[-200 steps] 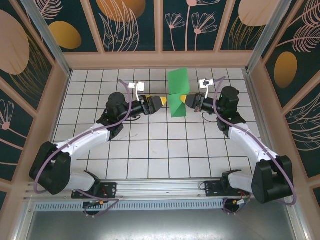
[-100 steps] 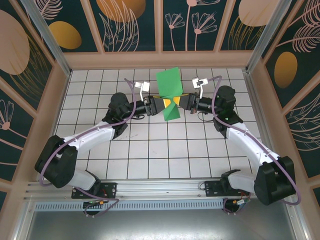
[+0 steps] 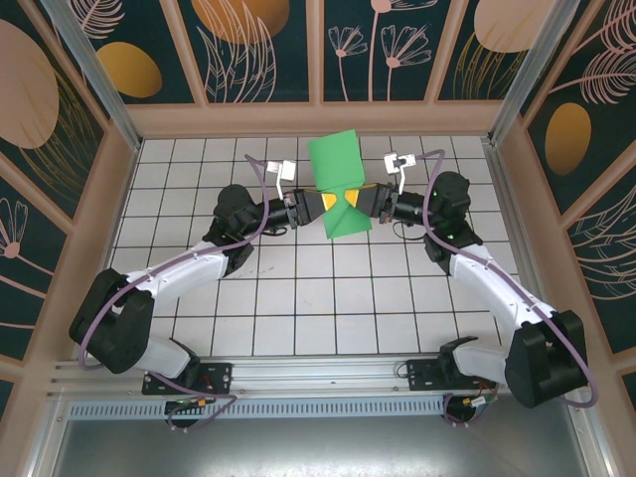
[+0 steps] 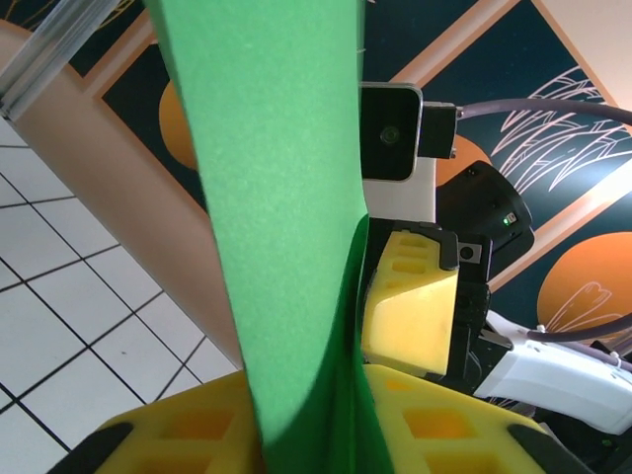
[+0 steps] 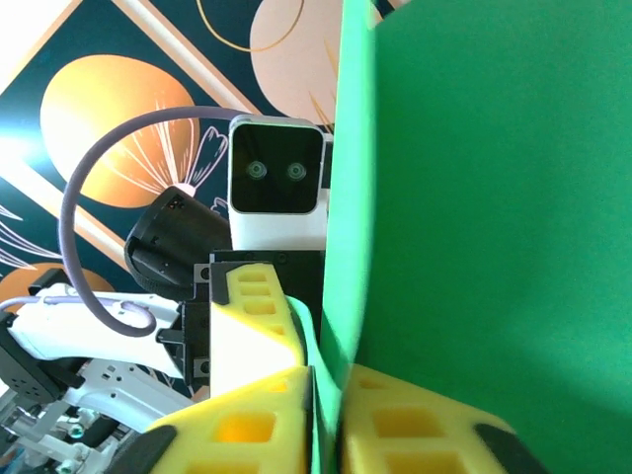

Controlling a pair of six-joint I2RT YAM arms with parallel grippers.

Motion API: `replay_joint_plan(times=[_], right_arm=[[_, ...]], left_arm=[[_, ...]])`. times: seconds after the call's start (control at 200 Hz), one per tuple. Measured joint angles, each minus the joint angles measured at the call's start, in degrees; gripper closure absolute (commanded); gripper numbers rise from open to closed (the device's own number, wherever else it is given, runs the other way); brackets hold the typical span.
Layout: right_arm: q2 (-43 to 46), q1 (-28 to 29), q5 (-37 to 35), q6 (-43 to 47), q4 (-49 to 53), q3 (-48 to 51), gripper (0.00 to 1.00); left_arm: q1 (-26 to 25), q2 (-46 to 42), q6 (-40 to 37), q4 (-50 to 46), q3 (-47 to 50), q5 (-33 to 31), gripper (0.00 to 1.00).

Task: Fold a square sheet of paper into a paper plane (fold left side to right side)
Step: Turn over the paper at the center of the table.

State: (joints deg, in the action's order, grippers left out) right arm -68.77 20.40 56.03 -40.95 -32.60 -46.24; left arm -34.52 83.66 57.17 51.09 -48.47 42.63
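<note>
The square sheet of paper (image 3: 338, 171) is bright green, folded, and held upright in the air over the far middle of the table. My left gripper (image 3: 332, 205) comes at it from the left and my right gripper (image 3: 356, 202) from the right, tips almost meeting at its waist. In the left wrist view the paper (image 4: 276, 197) fills the space between my yellow fingers (image 4: 178, 434), touching both. In the right wrist view the paper (image 5: 494, 197) runs between nearly closed fingers (image 5: 425, 425), with a thin dark slit on one side.
White tiled table (image 3: 298, 298) lies below, walled by wooden rails and dark floral panels (image 3: 258, 40). The other arm's wrist camera (image 5: 276, 178) sits close behind the paper. Both arms (image 3: 179, 273) stretch inward from the near corners.
The left gripper moved right to the paper and closed its wide jaws around it. The right gripper carried the paper slightly left, and its jaws eased a little.
</note>
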Motion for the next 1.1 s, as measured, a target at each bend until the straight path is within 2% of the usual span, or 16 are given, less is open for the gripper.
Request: replay_joint_plan(times=[0.115, 0.21, 0.29, 0.365, 0.55, 0.756, 0.901, 1.096], right_arm=[[0.6, -0.5, -0.9, 0.7, 1.9, 0.2, 0.62], [2.8, -1.2, -3.7, 4.6, 8.4, 0.0, 0.48], [5.4, -1.7, -8.2, 9.0, 16.3, -0.5, 0.39], [7.6, -2.1, -14.1, 13.3, 23.7, -1.4, 0.32], [10.1, -2.9, -36.1, 21.0, 40.2, -4.9, 0.26], [11.4, -5.4, -56.2, 24.1, 51.6, -5.0, 0.17], [12.4, -6.6, -63.3, 24.6, 54.9, -5.0, 0.17], [12.5, -7.3, -65.5, 24.6, 55.9, -4.8, 0.17]], left_arm=[[0.0, -0.1, -1.4, -2.3, -0.2, -0.7, 0.86], [0.0, -0.9, -4.7, -8.2, -0.6, -2.9, 0.91], [0.0, -2.4, -8.9, -15.7, -1.6, -6.4, 0.96], [-0.9, -3.9, -14.1, -24.8, -3.6, -12.5, 0.99], [-8.7, -3.8, -24.7, -49.3, -12.8, -34.6, 1.00], [-16.9, 4.0, -25.5, -74.2, -22.0, -58.3, 1.00], [-21.3, 13.6, -21.4, -91.9, -29.9, -70.5, 1.00], [-22.9, 24.9, -16.4, -109.0, -38.5, -77.8, 1.00]])
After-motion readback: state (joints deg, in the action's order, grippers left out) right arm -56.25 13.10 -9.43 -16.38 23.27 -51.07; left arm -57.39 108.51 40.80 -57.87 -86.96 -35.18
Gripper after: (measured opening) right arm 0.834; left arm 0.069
